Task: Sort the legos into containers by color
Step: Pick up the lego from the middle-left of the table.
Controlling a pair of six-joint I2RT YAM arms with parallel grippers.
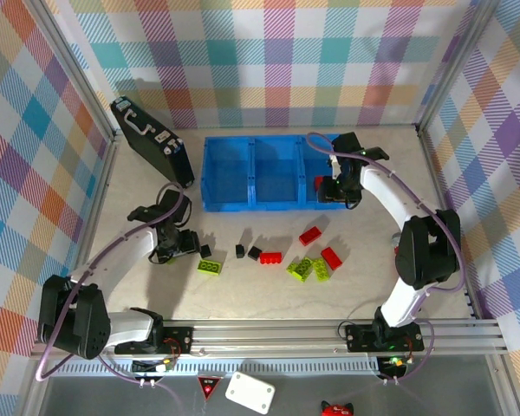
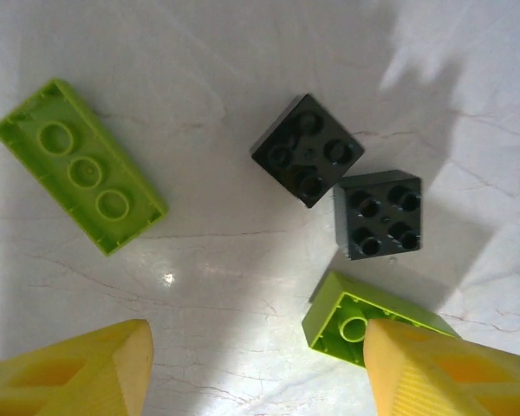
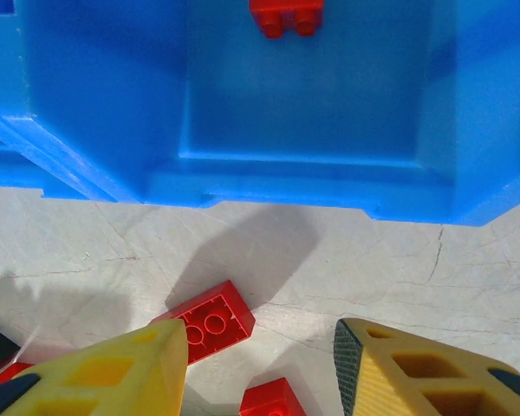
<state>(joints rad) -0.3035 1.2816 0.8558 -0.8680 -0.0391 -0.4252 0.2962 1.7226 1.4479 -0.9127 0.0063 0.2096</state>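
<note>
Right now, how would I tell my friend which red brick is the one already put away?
Find the bright blue plastic tray of three square compartments at the back of the table. In its right-hand compartment lies a small red studded plastic brick. It is the only brick inside the tray; the other red ones lie out on the table.

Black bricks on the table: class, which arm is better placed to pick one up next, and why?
Left. The left gripper is open just short of the two black bricks, while the right gripper is over at the blue tray.
</note>
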